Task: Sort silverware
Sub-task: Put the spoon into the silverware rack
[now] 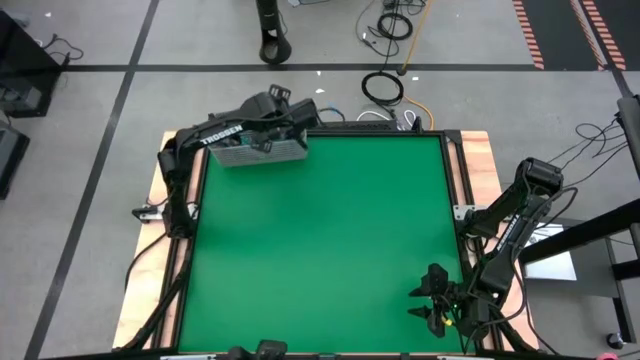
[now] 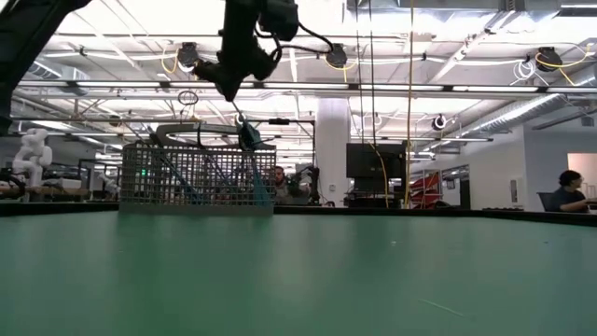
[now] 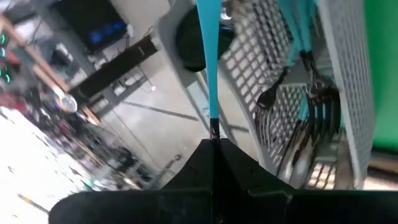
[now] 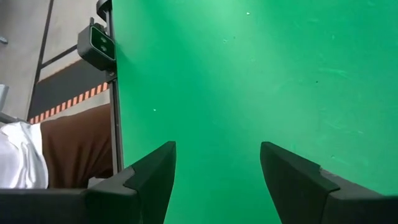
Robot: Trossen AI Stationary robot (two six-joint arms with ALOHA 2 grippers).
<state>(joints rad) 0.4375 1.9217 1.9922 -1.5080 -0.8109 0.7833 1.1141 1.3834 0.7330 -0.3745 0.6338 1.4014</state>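
Note:
My left gripper is over the table's far left corner, above the grey wire-mesh basket, and is shut on a utensil with a light blue handle. In the low view the utensil hangs below the gripper at the basket's top rim. More silverware, dark forks and a spoon, stands inside the basket. My right gripper is open and waits low over the near right corner. My left gripper pinches the blue-handled utensil between its two fingers at one end, where the blue narrows to a dark stub. The fingers come from above, pointing down, along the utensil. It is lifted clear of the table and hangs below the fingers over the basket.
The green mat stretches between the basket and my right gripper. The basket sits at the mat's far left edge. Dark rails frame the mat. Cables lie on the floor beyond the far edge. People and desks show far behind the table.

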